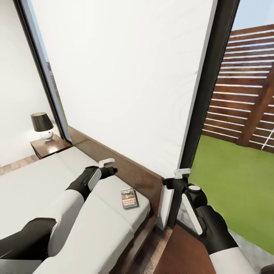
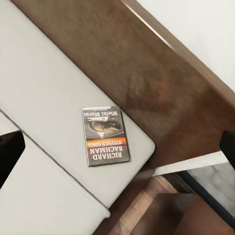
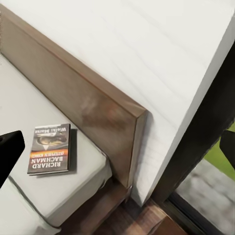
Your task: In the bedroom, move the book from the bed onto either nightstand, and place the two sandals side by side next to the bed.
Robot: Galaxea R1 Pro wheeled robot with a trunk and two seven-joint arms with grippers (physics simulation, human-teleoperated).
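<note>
The left tool [image 1: 107, 164] is hovering over the bed [image 1: 34, 182], its black fingers angled toward the headboard [image 1: 131, 171]. It is holding nothing; how far apart its fingers are standing cannot be told, since the wrist views are giving just dark slivers at their edges. The book [image 1: 129, 198] is lying flat on the pale pillow end of the mattress, just below and slightly to the right of this tool, cover up and close to the headboard and the bed's corner. In the left wrist view the book [image 2: 106, 136] is sitting near the middle of the frame, which suggests the arm is being lined up for a reach down onto it.

The right tool [image 1: 182, 173] is hanging beyond the bed's corner, beside the black window frame [image 1: 205, 95], also empty, its opening likewise unclear. From its wrist camera the book [image 3: 50, 149] is lying well off to one side, so this arm is probably just being kept out of the way.

A nightstand [image 1: 49, 146] carrying a black-shaded lamp [image 1: 42, 125] is standing at the far side of the bed, well away from the left tool. The book being thin and flat on soft bedding, lifting an edge will likely be the awkward part.
</note>
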